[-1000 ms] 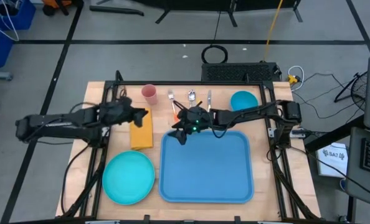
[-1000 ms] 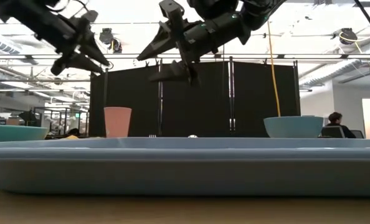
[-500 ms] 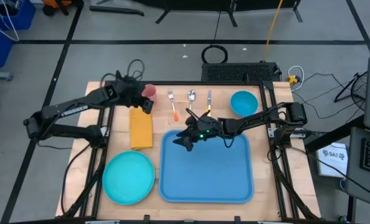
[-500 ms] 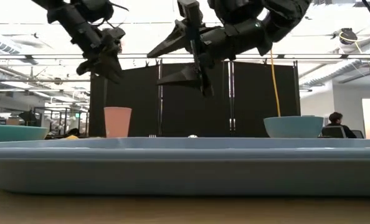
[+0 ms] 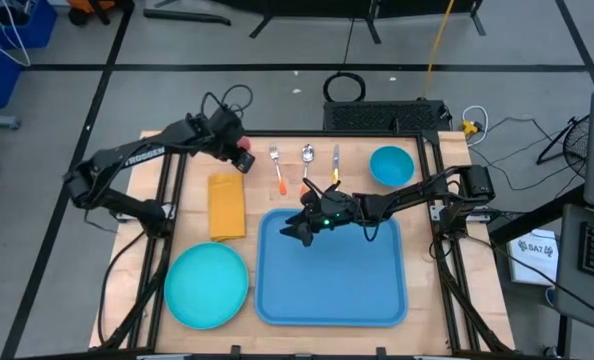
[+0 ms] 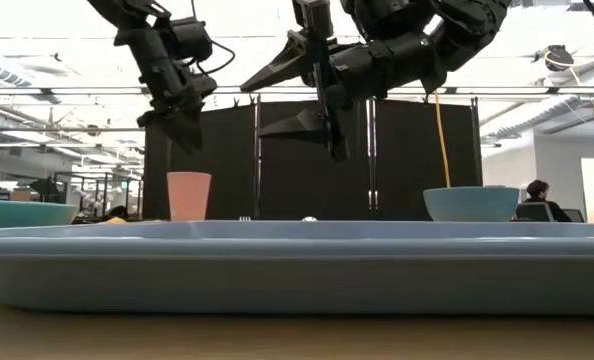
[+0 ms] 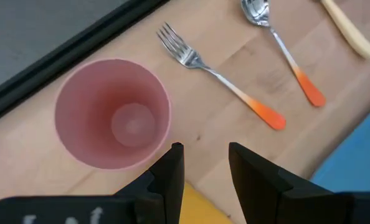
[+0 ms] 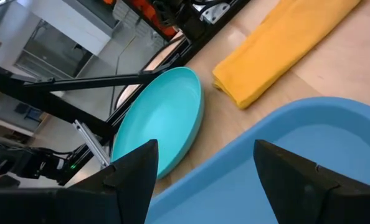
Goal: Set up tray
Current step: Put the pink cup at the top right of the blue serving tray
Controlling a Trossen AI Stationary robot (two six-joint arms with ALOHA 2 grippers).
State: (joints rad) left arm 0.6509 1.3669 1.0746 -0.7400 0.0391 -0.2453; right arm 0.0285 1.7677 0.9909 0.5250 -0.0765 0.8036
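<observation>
High view showed the tray [image 5: 332, 270] bare, with cup [image 5: 243, 150], plate [image 5: 207, 286] and cutlery unloaded, both end effectors empty: left [image 5: 245, 160] part-open, right [image 5: 299, 229] part-open but wider

My tray [image 5: 332, 285]: smooth blue plastic, faint sheen. Table [image 5: 482, 300]: pale wood, visible grain, matt. Napkin [image 5: 227, 205]: yellow cloth, soft folds. Fork [image 7: 219, 76] and spoon [image 7: 283, 50]: polished metal, orange plastic handles. Cup [image 7: 113, 114]: matt pink plastic. Plate [image 5: 207, 285]: glossy teal plastic.

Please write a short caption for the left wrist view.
Left gripper hovers open above pink cup, beside fork and spoon.
</observation>
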